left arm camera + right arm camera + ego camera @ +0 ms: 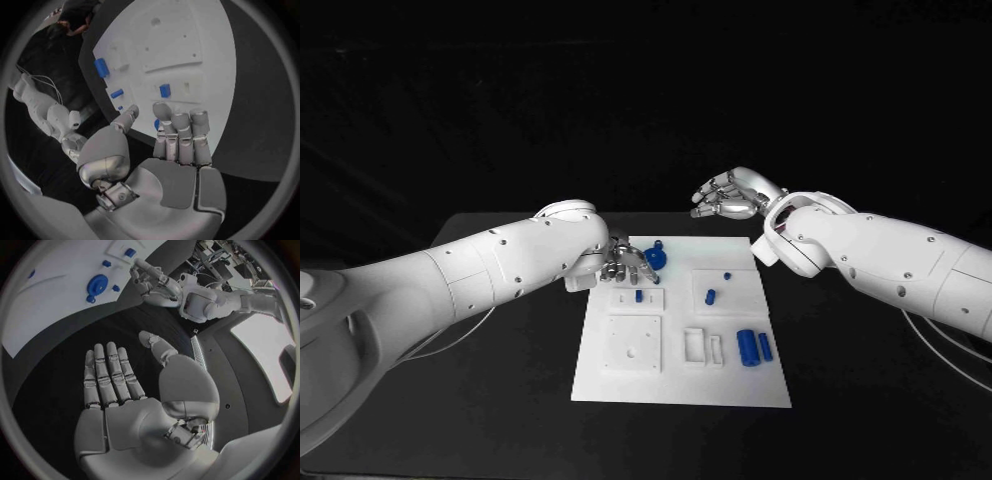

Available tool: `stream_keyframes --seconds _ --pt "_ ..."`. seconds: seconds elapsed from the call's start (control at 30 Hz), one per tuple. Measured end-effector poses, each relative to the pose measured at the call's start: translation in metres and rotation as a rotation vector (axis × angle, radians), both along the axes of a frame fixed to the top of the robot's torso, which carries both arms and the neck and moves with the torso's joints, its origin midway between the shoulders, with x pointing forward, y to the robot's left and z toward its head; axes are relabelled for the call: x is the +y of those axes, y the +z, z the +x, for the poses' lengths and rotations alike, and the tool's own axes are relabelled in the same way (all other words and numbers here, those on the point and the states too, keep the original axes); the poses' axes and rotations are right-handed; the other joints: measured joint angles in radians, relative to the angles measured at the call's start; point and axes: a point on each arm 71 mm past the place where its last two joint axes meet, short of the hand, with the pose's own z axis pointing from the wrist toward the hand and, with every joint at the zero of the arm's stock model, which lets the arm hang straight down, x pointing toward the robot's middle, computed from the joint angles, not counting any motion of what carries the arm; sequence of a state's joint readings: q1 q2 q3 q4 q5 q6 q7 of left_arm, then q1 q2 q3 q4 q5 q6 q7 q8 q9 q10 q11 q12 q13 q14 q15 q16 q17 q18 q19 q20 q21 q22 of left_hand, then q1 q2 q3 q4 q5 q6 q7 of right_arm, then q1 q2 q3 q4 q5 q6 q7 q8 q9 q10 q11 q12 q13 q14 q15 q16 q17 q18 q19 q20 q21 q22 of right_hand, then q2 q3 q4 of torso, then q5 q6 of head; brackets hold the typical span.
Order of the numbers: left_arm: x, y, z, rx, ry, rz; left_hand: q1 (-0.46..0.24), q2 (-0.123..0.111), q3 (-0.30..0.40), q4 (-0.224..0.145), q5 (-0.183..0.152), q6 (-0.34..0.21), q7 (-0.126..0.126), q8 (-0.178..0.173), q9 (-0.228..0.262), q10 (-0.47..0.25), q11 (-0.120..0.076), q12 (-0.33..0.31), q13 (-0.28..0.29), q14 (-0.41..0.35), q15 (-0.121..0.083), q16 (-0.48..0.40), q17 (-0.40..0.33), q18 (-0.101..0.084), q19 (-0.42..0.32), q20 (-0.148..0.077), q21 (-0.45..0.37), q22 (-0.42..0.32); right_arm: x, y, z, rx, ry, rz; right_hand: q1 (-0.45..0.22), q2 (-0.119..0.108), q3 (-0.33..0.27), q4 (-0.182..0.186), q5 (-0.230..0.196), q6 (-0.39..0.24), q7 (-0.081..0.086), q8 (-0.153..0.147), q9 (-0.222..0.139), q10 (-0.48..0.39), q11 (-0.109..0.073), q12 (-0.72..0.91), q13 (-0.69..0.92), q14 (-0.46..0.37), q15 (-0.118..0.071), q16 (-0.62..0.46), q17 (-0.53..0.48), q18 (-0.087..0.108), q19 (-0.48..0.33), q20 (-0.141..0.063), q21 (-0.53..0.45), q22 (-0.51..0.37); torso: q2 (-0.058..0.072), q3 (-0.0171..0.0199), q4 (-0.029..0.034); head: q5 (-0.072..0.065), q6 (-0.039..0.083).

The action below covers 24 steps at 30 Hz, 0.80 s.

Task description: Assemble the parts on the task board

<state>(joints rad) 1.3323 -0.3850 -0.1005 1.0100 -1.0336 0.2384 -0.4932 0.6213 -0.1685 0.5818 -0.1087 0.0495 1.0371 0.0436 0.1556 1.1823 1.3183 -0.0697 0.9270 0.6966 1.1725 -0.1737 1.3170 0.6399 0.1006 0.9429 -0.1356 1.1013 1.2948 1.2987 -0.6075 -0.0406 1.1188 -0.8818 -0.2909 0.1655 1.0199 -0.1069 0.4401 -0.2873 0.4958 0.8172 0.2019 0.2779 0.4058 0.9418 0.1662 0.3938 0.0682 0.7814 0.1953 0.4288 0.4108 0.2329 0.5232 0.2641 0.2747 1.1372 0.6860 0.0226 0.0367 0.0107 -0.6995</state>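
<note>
The task board [678, 385] looks like matt white plastic, smooth, with shallow moulded recesses. The blue parts look like hard plastic: the round piece [655, 257] at the board's 11 o'clock has a slight sheen, and the cylinder [750, 347] near 4 o'clock looks smooth. The bench [877, 400] is matt black and takes no reflection. The left hand [169, 142] and right hand [119, 385] show brushed silver metal, satiny, with smooth paler pads [111, 357]. Both arms wear glossy white plastic shells.

The head camera looks down on the task board [678, 385] from above. Each wrist camera sits close behind its own palm; all three share the board's far end
</note>
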Motion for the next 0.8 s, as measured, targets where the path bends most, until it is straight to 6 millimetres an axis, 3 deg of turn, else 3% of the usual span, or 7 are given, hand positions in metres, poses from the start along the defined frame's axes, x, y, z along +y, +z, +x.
stream_keyframes --seconds 0.13,0.2,0.27,0.3,0.57,0.8 --pt "0.016 0.012 0.008 -0.024 0.041 -0.023 0.037 0.039 -0.007 -0.027 0.004 -0.022 0.019 -0.016 -0.039 -0.045 0.017 -0.049 -0.024 -0.035 0.021 -0.051 -0.027 0.000 -0.036 0.008 -0.034 -0.014 -0.004 0.000 0.001 0.003 -0.012 0.002 0.000 0.000 0.000 0.000 0.000 0.000 0.000 0.000 0.000 0.000 0.000 0.000 0.000 -0.005 -0.002 0.000 0.000 0.000 0.000 0.000 0.000 0.001 0.000 -0.0009 -0.0012 0.004 0.016" --pt "0.026 0.017 0.013 -0.040 0.072 -0.035 0.054 0.060 -0.008 -0.043 0.026 -0.025 0.021 -0.016 -0.053 -0.065 0.025 -0.076 -0.037 -0.054 0.028 -0.077 -0.042 -0.016 -0.053 0.016 -0.055 -0.023 -0.008 -0.001 0.003 0.005 -0.021 0.004 0.000 0.000 0.000 0.000 0.000 0.000 0.000 0.000 0.000 0.000 0.000 0.000 0.000 -0.005 -0.002 0.000 -0.001 0.000 0.000 0.000 0.000 0.001 0.001 -0.0010 -0.0019 0.005 0.023" --pt "0.035 0.020 0.017 -0.053 0.097 -0.045 0.064 0.070 -0.011 -0.053 0.037 -0.030 0.026 -0.016 -0.065 -0.081 0.031 -0.103 -0.052 -0.069 0.036 -0.104 -0.056 -0.017 -0.068 0.019 -0.077 -0.033 -0.012 -0.001 0.003 0.006 -0.030 0.005 0.000 0.000 0.000 0.000 0.000 0.000 0.000 0.000 0.000 0.000 0.000 0.000 0.000 -0.005 -0.002 0.000 -0.001 0.000 0.000 0.000 0.000 0.001 0.001 -0.0011 -0.0021 0.007 0.032" --pt "0.040 0.021 0.020 -0.063 0.115 -0.051 0.070 0.075 -0.015 -0.057 0.039 -0.031 0.028 -0.016 -0.071 -0.082 0.032 -0.115 -0.058 -0.073 0.038 -0.114 -0.063 -0.031 -0.071 0.021 -0.085 -0.038 -0.014 -0.001 0.004 0.007 -0.036 0.006 0.000 0.000 0.000 0.000 0.000 0.000 0.000 0.000 0.000 0.000 0.000 0.000 0.000 -0.005 -0.002 0.000 -0.001 0.000 0.000 0.000 0.000 0.001 0.001 -0.0011 -0.0023 0.008 0.035" --pt "0.063 0.025 0.032 -0.112 0.190 -0.080 0.076 0.082 -0.021 -0.063 0.039 -0.032 0.028 -0.004 -0.091 -0.082 0.032 -0.139 -0.073 -0.069 0.041 -0.133 -0.076 -0.031 -0.071 0.021 -0.101 -0.048 -0.023 -0.002 0.008 0.010 -0.063 0.009 0.000 0.000 0.000 0.000 0.000 0.000 0.000 0.000 0.000 0.000 0.000 -0.004 0.000 -0.004 -0.002 0.000 -0.001 0.000 0.000 0.000 0.000 0.001 0.003 -0.0018 -0.0039 0.023 0.060" --pt "0.072 0.031 0.042 -0.149 0.220 -0.082 0.080 0.078 -0.025 -0.059 0.039 -0.036 0.031 0.001 -0.101 -0.082 0.032 -0.146 -0.074 -0.066 0.045 -0.138 -0.078 -0.031 -0.071 0.021 -0.107 -0.049 -0.027 -0.002 0.009 0.014 -0.070 0.015 0.000 0.000 0.000 0.000 0.000 0.000 0.000 0.000 0.000 0.000 0.000 -0.004 0.000 -0.004 -0.002 0.000 -0.001 0.000 0.000 0.000 0.000 0.001 0.007 -0.0049 -0.0054 0.042 0.074"
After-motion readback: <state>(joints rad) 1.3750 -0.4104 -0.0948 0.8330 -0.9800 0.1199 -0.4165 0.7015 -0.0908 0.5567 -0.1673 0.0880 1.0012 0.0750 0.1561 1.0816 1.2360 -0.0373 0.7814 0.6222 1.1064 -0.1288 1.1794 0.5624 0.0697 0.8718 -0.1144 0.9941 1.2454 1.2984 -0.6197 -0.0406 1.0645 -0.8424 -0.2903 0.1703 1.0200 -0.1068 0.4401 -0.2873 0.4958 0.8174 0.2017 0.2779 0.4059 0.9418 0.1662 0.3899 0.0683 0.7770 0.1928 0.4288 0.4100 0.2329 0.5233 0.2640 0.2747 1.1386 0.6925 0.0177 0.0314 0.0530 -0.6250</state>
